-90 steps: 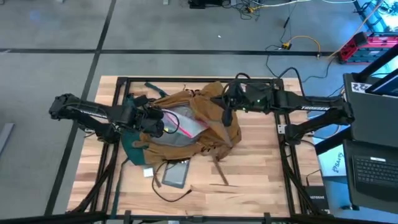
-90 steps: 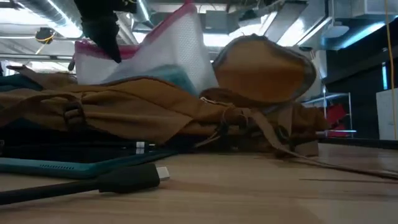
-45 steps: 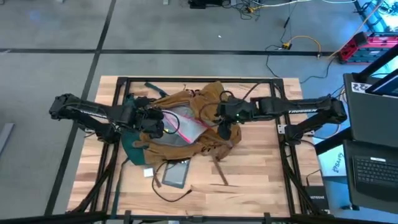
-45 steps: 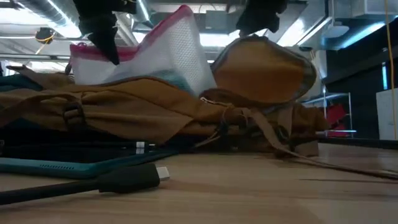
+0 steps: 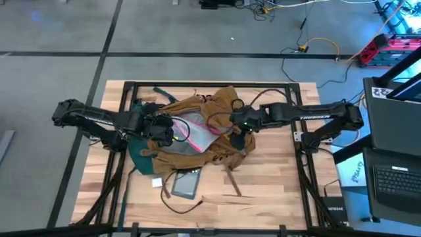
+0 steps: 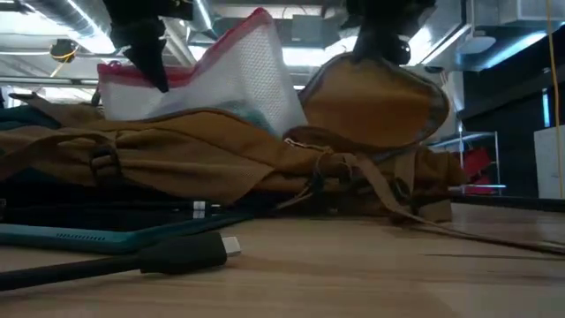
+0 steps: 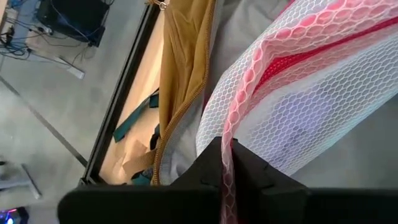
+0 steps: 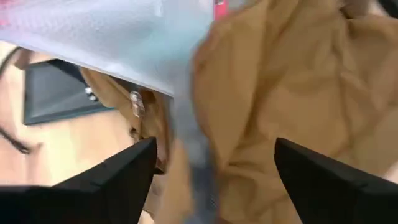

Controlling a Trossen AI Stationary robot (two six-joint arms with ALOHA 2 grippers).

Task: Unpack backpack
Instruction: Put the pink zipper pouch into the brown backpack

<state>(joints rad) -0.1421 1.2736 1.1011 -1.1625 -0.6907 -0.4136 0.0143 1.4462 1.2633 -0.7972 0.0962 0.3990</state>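
My left claw [image 7: 222,177] was pinched shut on the pink edge of the mesh pouch [image 5: 191,131], holding it lifted partway out of the backpack [image 5: 223,141], which lay slumped in the middle of the worktop [image 5: 263,191]. I judged the backpack soft, floppy and light, apt to drag along with the pouch unless pinned, so the folded tan flap beside the opening looked the best place to hold it down. My left arm reached in low from its side. Farther across, my right claw [image 8: 211,155] hung spread wide just over that flap, arm stretched toward the centre.
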